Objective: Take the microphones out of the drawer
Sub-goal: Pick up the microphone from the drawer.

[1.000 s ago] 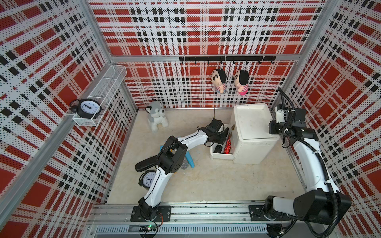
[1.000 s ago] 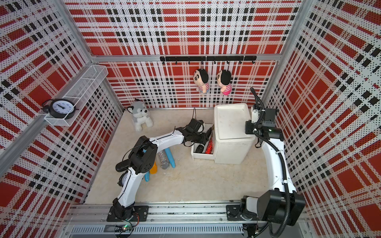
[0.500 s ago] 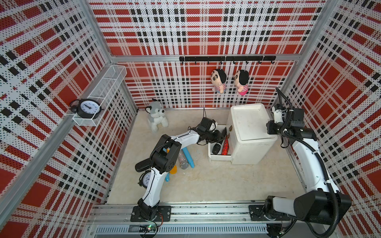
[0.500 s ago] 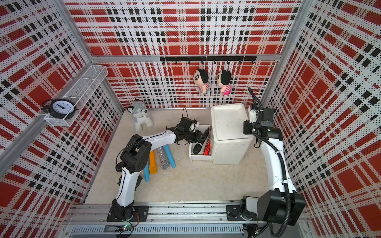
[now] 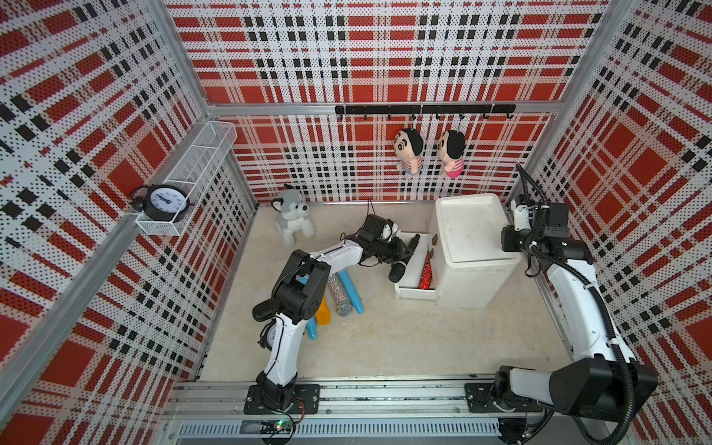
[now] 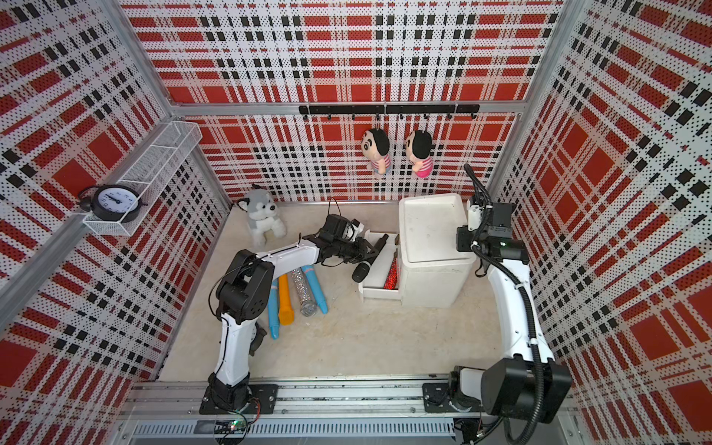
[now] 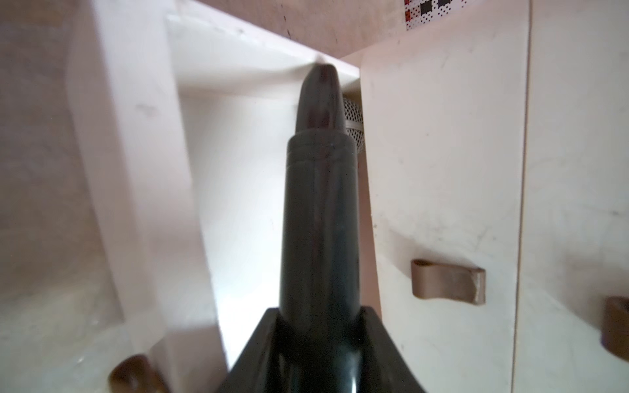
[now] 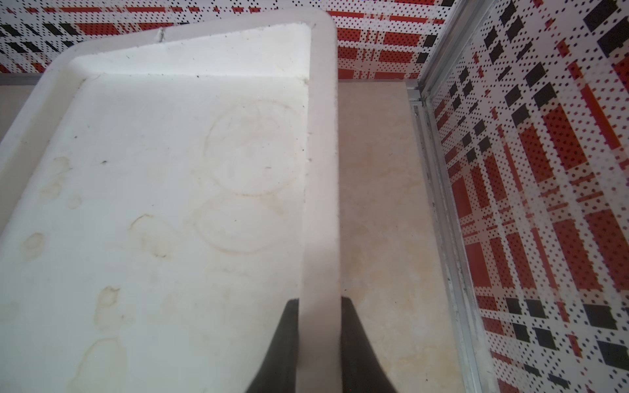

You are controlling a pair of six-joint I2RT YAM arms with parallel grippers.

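A black microphone (image 5: 397, 269) (image 6: 361, 271) is held between the fingers of my left gripper (image 5: 402, 252) (image 6: 366, 254), which is shut on it. It is tilted, with its head over the left rim of the open white drawer (image 5: 418, 293) (image 6: 379, 291). In the left wrist view the black microphone (image 7: 320, 221) runs out from the left gripper (image 7: 320, 313) over the drawer's wall (image 7: 129, 136). A red glitter microphone (image 5: 425, 271) (image 6: 393, 271) lies in the drawer. My right gripper (image 8: 320, 306) (image 5: 508, 239) is shut on the top rim of the white cabinet (image 8: 320, 170) (image 5: 470, 231).
Several microphones (image 5: 341, 294) in blue, silver and orange lie on the floor by the left arm. A husky plush (image 5: 293, 217) sits at the back left. Two dolls (image 5: 410, 154) hang on the back wall. A clock (image 5: 163, 198) stands on the wall shelf.
My left arm has drawn back to the left with the black microphone, whose head now hangs over the drawer's left rim. The right gripper stays on the cabinet rim.
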